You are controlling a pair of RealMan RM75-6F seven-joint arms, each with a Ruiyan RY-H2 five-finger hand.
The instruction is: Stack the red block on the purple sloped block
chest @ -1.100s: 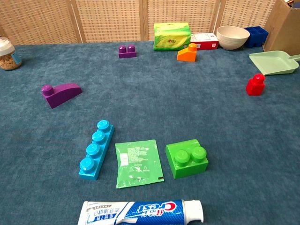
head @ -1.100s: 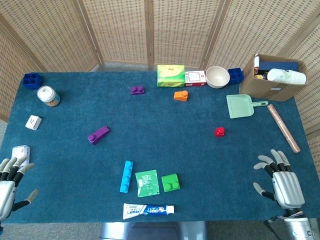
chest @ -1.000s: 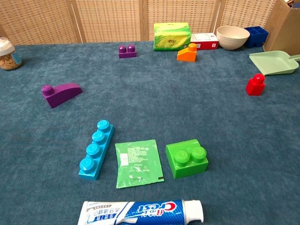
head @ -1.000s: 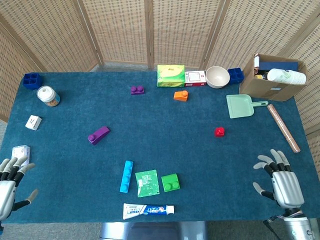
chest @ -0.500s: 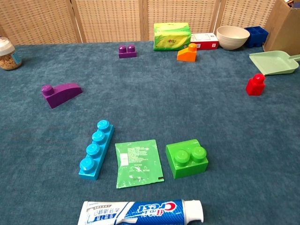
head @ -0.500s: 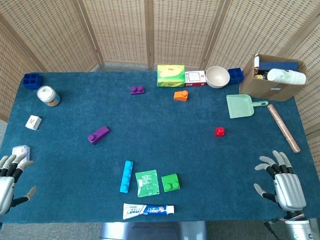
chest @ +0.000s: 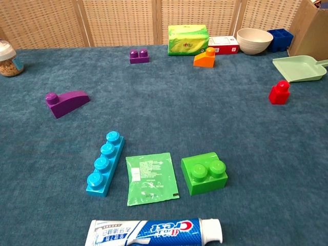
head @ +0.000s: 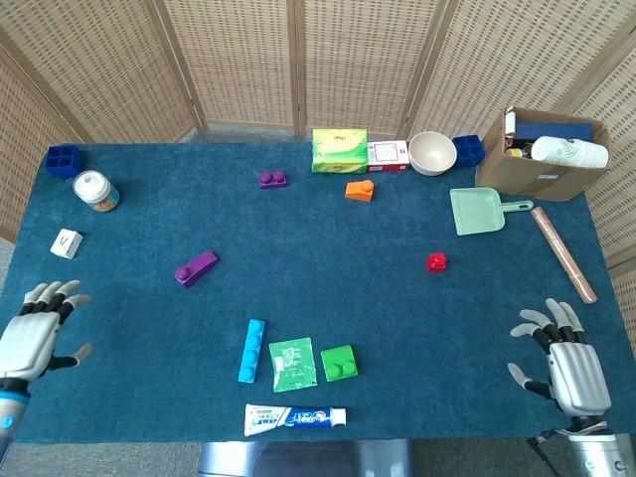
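The left hand [head: 35, 333] hovered with fingers spread and empty at the table's [head: 318, 298] near left edge; the right hand [head: 566, 358] did likewise at the near right corner. The red block [head: 436, 261] sat upright toward the right, well apart from the purple sloped block [head: 196, 267] lying left of centre.

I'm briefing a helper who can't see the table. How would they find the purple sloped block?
On the blue table, look left of centre, above the long cyan brick. The purple sloped block lies alone there. Unlike the small purple brick near the back, it has one stud and a ramp.
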